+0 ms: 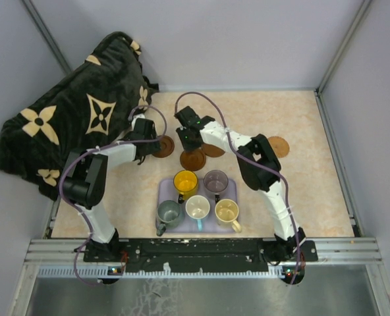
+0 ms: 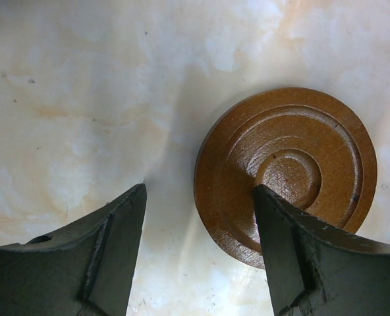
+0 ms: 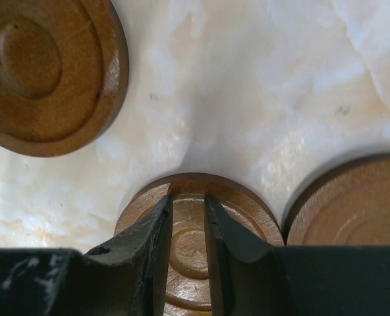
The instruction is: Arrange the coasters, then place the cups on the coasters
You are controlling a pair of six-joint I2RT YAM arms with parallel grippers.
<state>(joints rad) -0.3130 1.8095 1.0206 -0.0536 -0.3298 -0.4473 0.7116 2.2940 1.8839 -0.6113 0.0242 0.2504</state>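
Four brown coasters lie on the marbled table beyond the tray. My left gripper [image 1: 152, 141] [image 2: 200, 191] is open at the leftmost coaster [image 1: 163, 146] [image 2: 287, 164]: one fingertip is over the disc, the other over bare table. My right gripper [image 1: 190, 141] [image 3: 188, 197] is down on the second coaster [image 1: 193, 159] [image 3: 188, 237], jaws a narrow slit apart with nothing between them. A third coaster [image 1: 213, 150] [image 3: 353, 204] lies just right of it, and a fourth coaster [image 1: 278, 146] sits far right. Five cups stand on the lavender tray [image 1: 163, 187]: yellow [image 1: 185, 181], purple-grey [image 1: 215, 180], grey-green [image 1: 169, 212], cream [image 1: 197, 207], beige [image 1: 226, 210].
A dark blanket [image 1: 76, 118] with cream flower shapes is heaped at the back left, close to the left arm. Grey walls and metal posts enclose the table on three sides. The arms' bases [image 1: 201, 250] sit at the near edge to either side of the tray.
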